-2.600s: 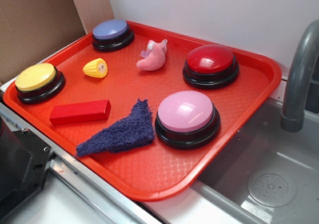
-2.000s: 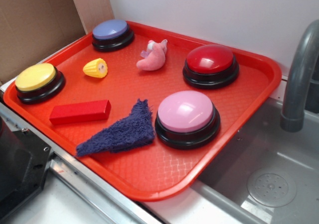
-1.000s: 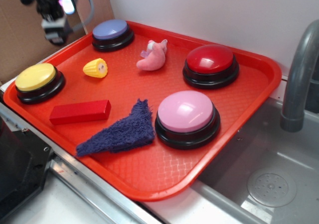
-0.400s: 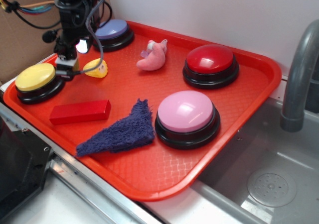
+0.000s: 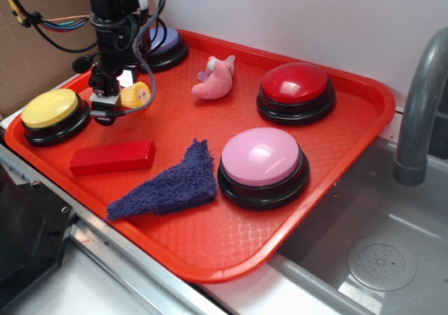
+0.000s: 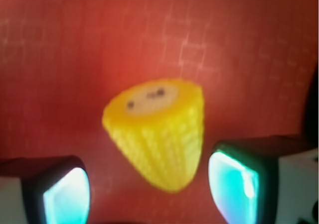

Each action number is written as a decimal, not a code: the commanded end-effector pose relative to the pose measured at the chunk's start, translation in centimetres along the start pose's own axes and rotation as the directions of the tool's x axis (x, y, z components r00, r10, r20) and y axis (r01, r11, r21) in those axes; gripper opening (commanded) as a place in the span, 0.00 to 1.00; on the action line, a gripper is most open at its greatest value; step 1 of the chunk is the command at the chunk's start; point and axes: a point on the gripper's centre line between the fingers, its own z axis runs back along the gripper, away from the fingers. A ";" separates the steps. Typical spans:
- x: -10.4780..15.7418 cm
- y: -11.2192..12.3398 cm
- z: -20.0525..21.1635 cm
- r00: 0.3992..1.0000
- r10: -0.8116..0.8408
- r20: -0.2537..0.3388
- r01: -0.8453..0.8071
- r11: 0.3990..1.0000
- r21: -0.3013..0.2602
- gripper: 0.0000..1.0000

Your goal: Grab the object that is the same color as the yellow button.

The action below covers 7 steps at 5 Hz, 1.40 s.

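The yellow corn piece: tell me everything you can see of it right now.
The corn piece is a small yellow cone-like cob with ribbed kernel rows and a pale flat end bearing dark dots. It looks plastic and lies on its side on the red tray, between the open jaws of the gripper, which are not touching it.

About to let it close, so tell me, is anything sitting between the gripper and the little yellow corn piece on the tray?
Nothing visible does. In the wrist view the corn piece lies on bare tray between the open gripper fingers, with clear gaps either side.
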 end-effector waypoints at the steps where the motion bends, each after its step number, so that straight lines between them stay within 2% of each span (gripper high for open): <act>1: 1.8 0.7 1.0 0.998 0.013 0.057 -0.015 0.999 0.039 0.00; 2: 1.2 0.8 0.7 0.999 0.038 0.028 -0.039 0.999 0.037 0.00; 3: 0.1 0.8 0.5 0.997 0.075 0.004 -0.075 0.997 0.006 0.00; 4: 0.7 0.6 1.5 0.992 0.125 -0.004 -0.125 0.992 0.011 0.00; 6: 3.5 -3.0 12.8 0.880 0.450 0.150 -0.449 0.893 -0.041 0.00; 7: 3.5 -4.3 17.0 0.751 0.646 0.134 -0.641 0.763 -0.089 0.00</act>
